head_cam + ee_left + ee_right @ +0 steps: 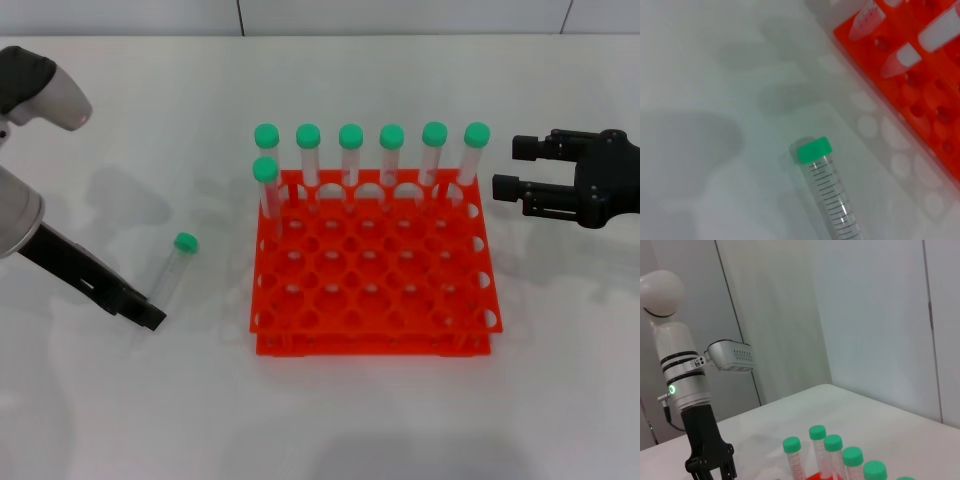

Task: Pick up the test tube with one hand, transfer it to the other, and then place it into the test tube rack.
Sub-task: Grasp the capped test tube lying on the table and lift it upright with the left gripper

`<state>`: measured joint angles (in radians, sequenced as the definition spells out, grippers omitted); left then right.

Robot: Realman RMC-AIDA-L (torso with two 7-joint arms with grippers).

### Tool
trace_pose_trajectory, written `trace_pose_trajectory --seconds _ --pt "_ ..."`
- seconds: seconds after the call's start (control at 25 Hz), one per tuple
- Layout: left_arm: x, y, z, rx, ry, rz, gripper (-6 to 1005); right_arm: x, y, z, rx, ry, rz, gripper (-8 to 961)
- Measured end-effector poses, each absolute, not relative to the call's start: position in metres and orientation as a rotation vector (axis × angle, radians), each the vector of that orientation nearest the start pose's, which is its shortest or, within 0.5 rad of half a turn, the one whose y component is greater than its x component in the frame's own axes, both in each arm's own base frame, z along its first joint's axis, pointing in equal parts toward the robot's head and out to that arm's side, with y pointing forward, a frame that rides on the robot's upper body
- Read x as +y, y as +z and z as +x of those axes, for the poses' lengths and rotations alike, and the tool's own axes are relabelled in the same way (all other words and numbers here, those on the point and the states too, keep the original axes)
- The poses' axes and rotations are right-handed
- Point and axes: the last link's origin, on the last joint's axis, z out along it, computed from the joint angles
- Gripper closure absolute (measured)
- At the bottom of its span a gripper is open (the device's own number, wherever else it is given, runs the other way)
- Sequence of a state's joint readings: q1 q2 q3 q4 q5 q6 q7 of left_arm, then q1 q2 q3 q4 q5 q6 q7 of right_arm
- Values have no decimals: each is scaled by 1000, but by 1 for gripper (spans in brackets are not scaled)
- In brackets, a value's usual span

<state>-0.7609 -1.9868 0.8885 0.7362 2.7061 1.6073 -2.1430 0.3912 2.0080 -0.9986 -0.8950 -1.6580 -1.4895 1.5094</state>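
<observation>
The test tube (168, 268) lies flat on the white table left of the rack, its green cap (185, 242) pointing away from me. In the left wrist view the test tube (831, 197) shows close up with its graduation marks. My left gripper (150, 312) hangs low over the table right at the tube's tapered end. The orange-red test tube rack (375, 300) stands in the middle, and its edge (920, 95) shows in the left wrist view. My right gripper (512, 168) hovers just right of the rack's far right corner, open, with nothing between its fingers.
Several green-capped tubes (350, 150) stand upright in the rack's back row, with one more (266, 185) in the second row at the left. The right wrist view shows those tubes (832, 455) and the left arm (687, 390) with its green light ring.
</observation>
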Motion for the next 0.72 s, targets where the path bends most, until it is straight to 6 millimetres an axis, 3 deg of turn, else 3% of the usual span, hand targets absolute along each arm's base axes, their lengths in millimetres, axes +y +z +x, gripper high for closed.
trace_pose_trajectory --seconds 0.72 --pt "357 19 -274 -1251 515 -2714 641 334 41 245 522 757 -2646 314"
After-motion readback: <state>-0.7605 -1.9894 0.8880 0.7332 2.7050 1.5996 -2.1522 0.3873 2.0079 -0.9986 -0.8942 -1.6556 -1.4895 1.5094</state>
